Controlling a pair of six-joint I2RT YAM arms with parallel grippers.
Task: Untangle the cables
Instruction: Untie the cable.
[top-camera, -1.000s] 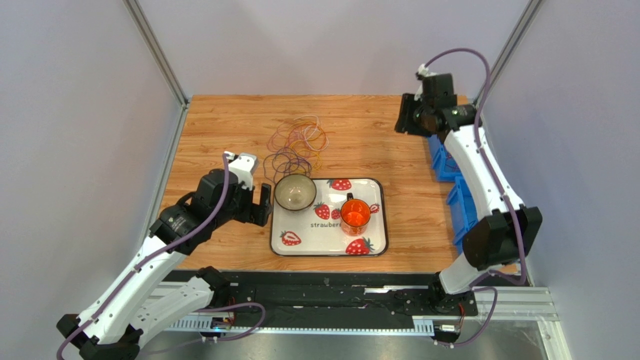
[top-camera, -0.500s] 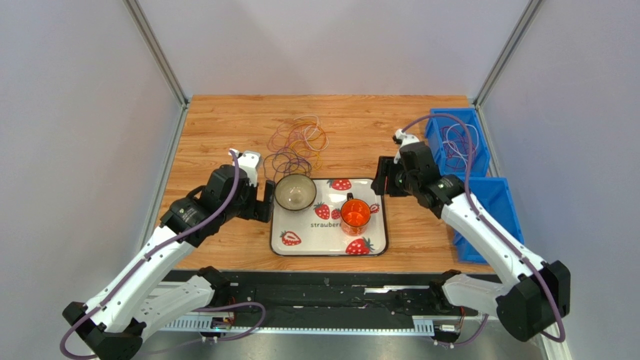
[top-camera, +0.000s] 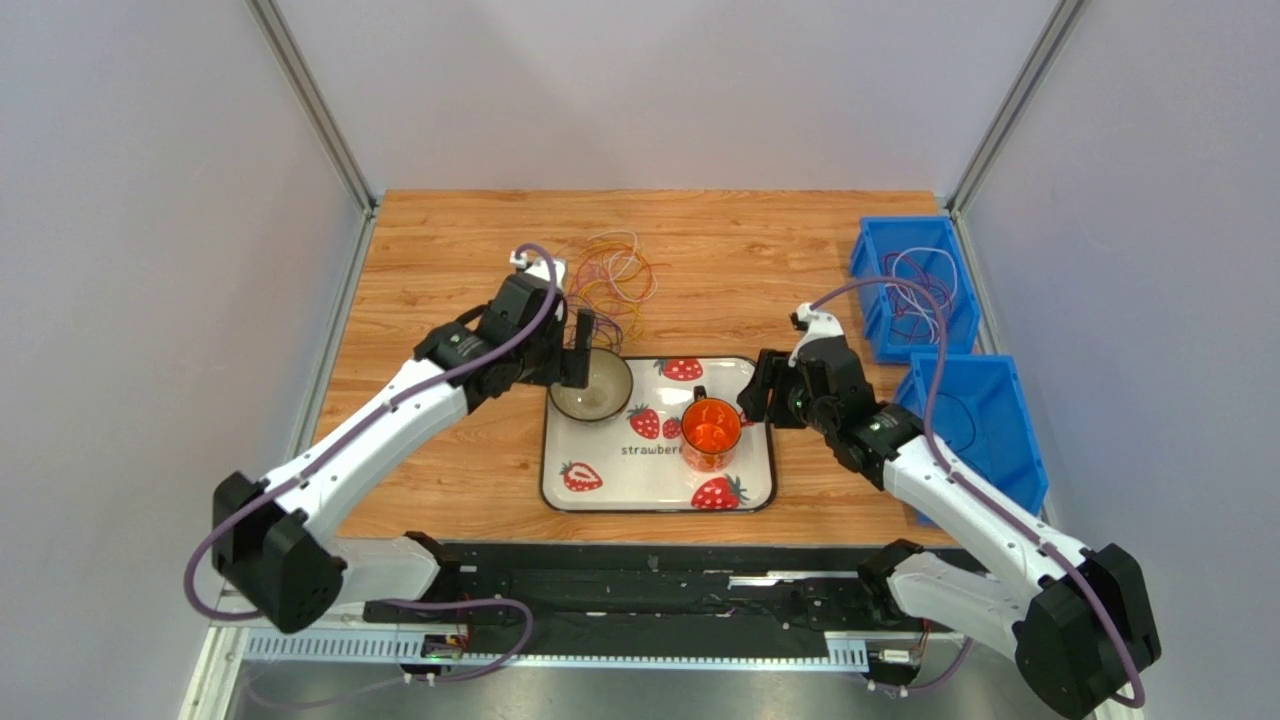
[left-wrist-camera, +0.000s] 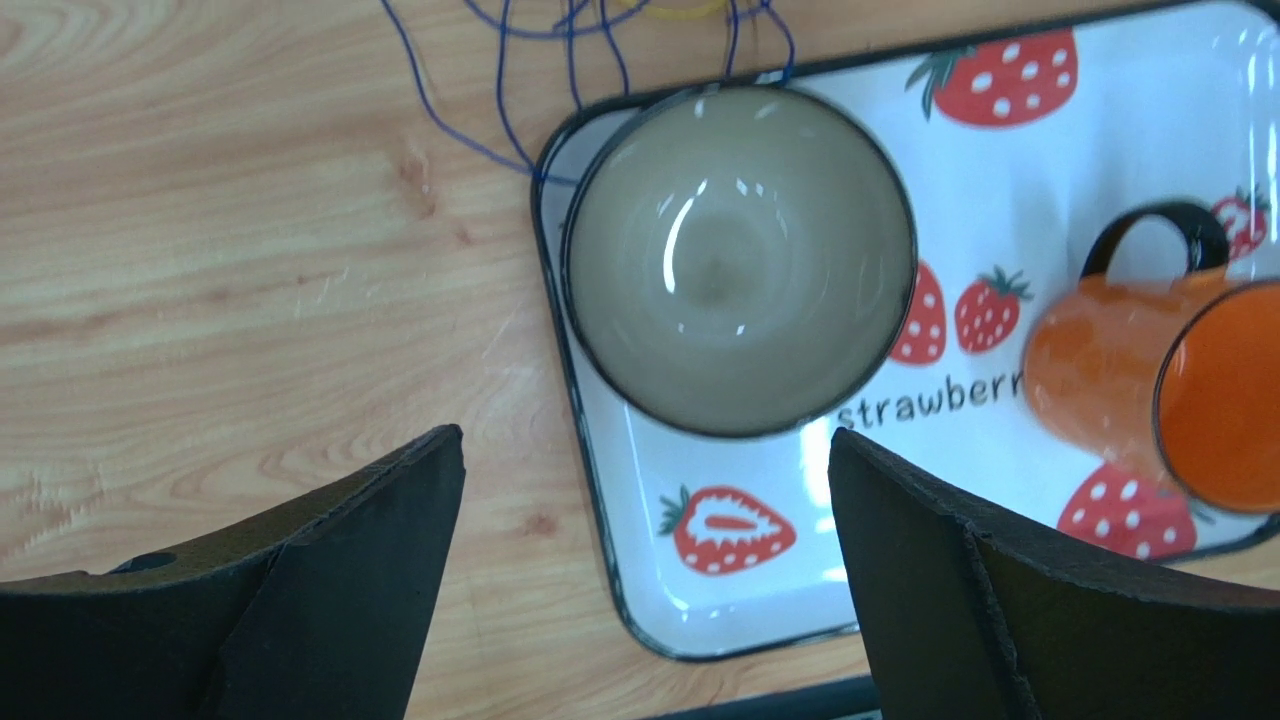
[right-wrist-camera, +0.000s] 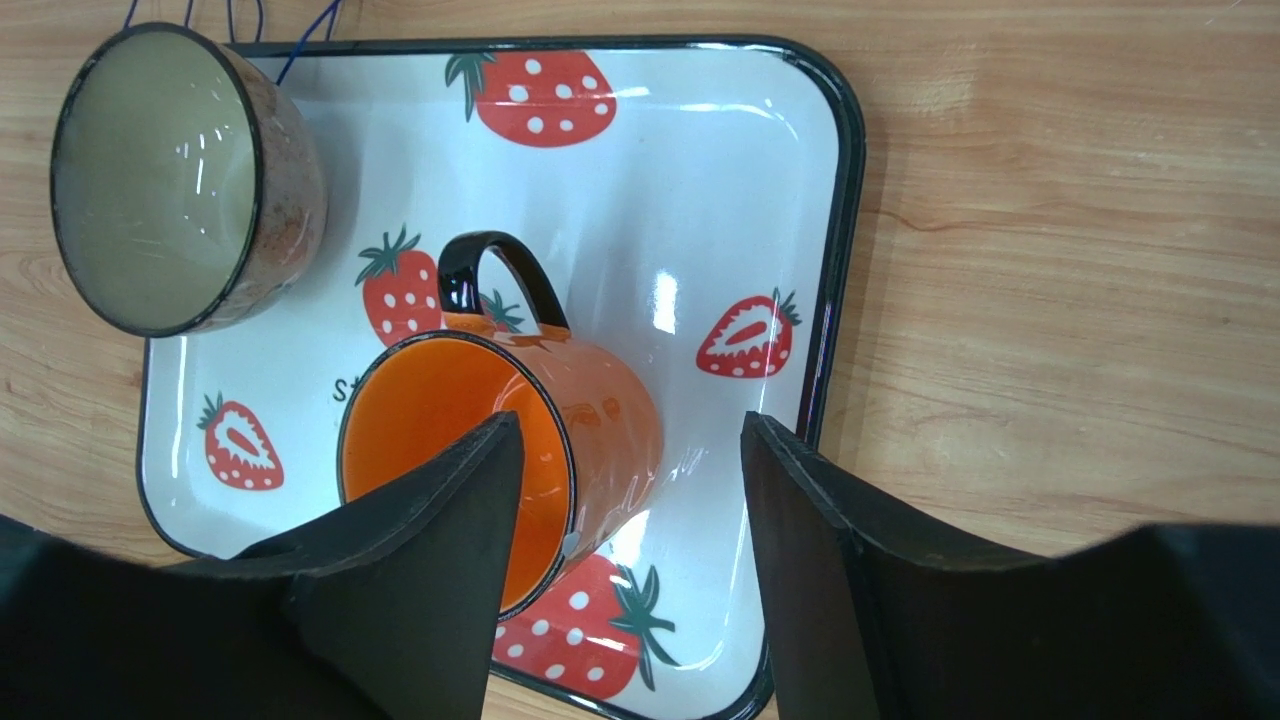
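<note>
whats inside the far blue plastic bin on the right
A few thin wire loops lie in the far blue plastic bin; the right arm's lilac hose crosses it, hiding a strip of the floor.

Bright, even light from above; shadows faint. White glare spots sit inside the glazed beige bowl (left-wrist-camera: 739, 258) and on the glossy strawberry-print tray (right-wrist-camera: 676, 180) (both wrist views sharp); the overhead view seems slightly softer.

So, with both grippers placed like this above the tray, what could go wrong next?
The open left gripper hovers over the bowl, and the cables lie just beyond it; reaching for them could knock the bowl. Some purple strands reach the tray rim, so pulling may snag there. The open right gripper hangs just to the right of the orange mug and could tip it.
</note>
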